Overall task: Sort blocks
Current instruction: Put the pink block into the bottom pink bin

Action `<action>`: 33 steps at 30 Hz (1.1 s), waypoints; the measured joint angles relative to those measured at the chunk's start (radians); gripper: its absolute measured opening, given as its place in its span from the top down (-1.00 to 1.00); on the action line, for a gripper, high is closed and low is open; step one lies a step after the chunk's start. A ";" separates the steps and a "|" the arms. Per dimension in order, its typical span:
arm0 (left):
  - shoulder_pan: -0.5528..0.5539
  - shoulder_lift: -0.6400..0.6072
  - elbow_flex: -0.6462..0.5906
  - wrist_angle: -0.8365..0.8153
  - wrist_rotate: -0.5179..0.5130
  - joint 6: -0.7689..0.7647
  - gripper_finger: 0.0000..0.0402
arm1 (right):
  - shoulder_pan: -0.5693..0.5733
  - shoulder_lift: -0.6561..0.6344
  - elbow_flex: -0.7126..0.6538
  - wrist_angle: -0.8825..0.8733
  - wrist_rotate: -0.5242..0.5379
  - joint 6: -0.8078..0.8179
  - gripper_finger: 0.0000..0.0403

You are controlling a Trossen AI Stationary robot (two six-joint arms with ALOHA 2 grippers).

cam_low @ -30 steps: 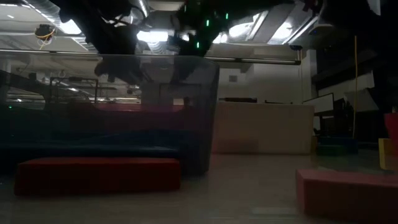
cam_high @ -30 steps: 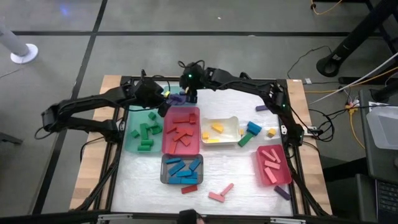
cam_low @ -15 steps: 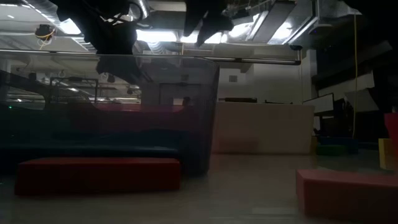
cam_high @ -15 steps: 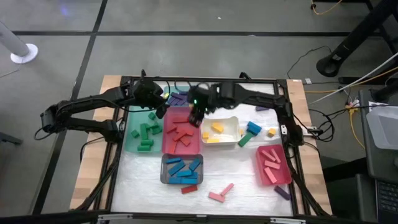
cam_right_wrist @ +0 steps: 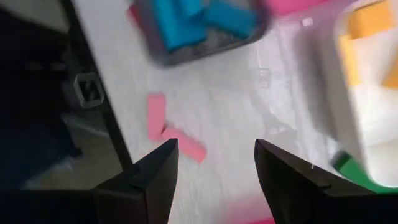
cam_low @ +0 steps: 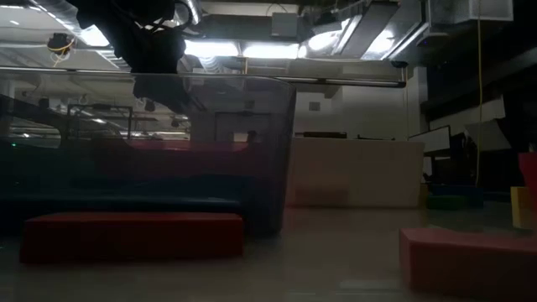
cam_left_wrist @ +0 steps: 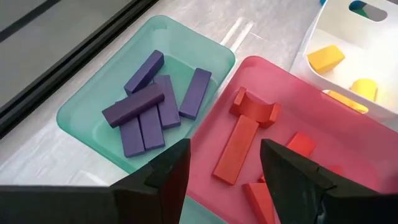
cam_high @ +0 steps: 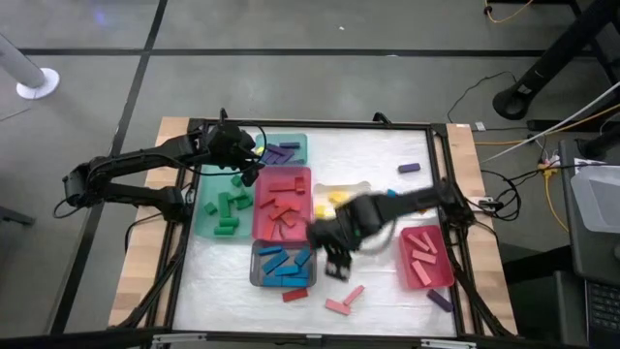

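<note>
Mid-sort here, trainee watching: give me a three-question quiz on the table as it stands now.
1. True or false: the right gripper holds a block.
2. Which tray does the left gripper hover by: A) the red tray, B) the pink tray?
3. Fill in: the teal tray holds ___ blocks.

Key: 1 false, its fingers are open and empty; 2 A; 3 purple.

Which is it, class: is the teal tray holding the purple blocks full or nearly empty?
Partly filled: the teal tray holds six purple blocks, with bare floor showing around them.
</note>
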State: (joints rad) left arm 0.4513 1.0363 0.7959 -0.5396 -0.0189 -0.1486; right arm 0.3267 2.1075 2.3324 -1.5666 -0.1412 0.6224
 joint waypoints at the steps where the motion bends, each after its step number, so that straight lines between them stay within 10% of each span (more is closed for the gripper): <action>1: 0.000 0.000 0.000 0.000 0.000 0.000 0.09 | 0.029 0.000 -0.003 0.002 0.010 -0.004 -0.04; 13: 0.000 0.000 0.000 0.000 0.000 0.000 0.09 | 0.249 0.000 -0.262 0.111 0.104 -0.033 -0.04; 33: 0.000 0.000 0.000 0.000 0.000 -0.001 0.09 | 0.250 0.001 -0.639 0.464 0.059 -0.144 -0.04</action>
State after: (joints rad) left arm 0.4511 1.0363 0.7959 -0.5392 -0.0193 -0.1493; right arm 0.5766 2.1082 1.6938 -1.1023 -0.0823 0.4783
